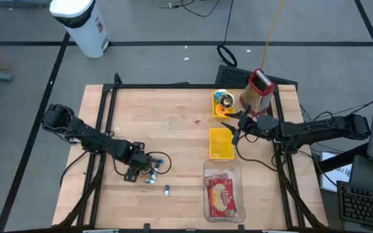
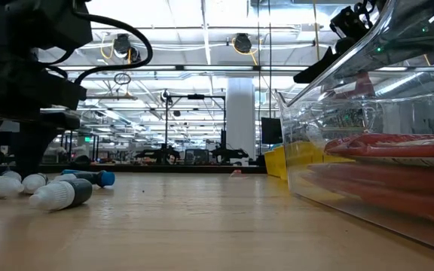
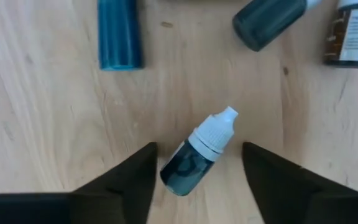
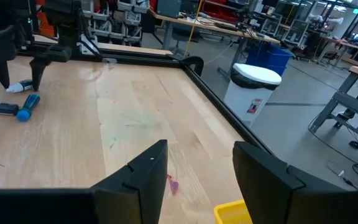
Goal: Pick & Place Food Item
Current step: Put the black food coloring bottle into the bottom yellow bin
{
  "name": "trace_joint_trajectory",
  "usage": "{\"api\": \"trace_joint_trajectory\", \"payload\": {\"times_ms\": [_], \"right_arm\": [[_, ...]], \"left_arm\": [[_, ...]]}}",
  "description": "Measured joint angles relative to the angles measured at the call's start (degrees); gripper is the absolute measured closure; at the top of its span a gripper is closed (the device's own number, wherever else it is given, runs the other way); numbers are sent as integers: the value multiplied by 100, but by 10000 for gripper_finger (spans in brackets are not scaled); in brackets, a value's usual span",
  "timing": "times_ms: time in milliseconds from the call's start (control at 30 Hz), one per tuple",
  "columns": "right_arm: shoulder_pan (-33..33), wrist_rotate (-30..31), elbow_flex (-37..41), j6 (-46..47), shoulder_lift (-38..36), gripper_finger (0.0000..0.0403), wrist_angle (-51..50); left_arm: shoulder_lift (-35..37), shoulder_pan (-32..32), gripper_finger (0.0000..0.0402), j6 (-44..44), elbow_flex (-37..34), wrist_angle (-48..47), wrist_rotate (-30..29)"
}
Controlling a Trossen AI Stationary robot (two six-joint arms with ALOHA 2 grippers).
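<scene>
The left pincer [image 3: 196,180] hangs low over the wooden tabletop [image 1: 173,142], its two dark fingers [image 3: 126,183] spread apart, and a small dark dropper bottle with a white cap [image 3: 197,154] lies tilted on the wood between them; neither finger touches it. Just beyond this pincer lie a blue cylinder [image 3: 120,34], another dark bottle [image 3: 269,22] and a bottle with a label [image 3: 352,34]. The right pincer [image 4: 197,180] is well apart from these, raised above the tabletop with its fingers spread and holding nothing. Just beside it stands a shallow yellow square tray [image 1: 222,143]. Near it, past that tray, is a clear plastic box [image 1: 207,178] with a red and yellow food packet [image 1: 223,195] inside.
</scene>
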State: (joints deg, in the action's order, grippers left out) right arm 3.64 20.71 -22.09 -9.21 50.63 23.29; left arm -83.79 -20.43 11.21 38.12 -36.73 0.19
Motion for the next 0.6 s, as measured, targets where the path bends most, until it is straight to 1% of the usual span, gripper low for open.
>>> {"api": "trace_joint_trajectory", "payload": {"times_ms": [133,300,500,600], "right_arm": [[0,0,0,0,0,232,-2],[0,0,0,0,0,232,-2],[0,-2,0,33,0,232,-2],[0,-2,0,144,0,232,-2]], "left_arm": [[-4,4,217,245,-10,151,-40],[-9,4,252,490,-10,176,-154],[-15,7,294,359,74,113,-248],[3,40,317,116,318,-121,-686]]}}
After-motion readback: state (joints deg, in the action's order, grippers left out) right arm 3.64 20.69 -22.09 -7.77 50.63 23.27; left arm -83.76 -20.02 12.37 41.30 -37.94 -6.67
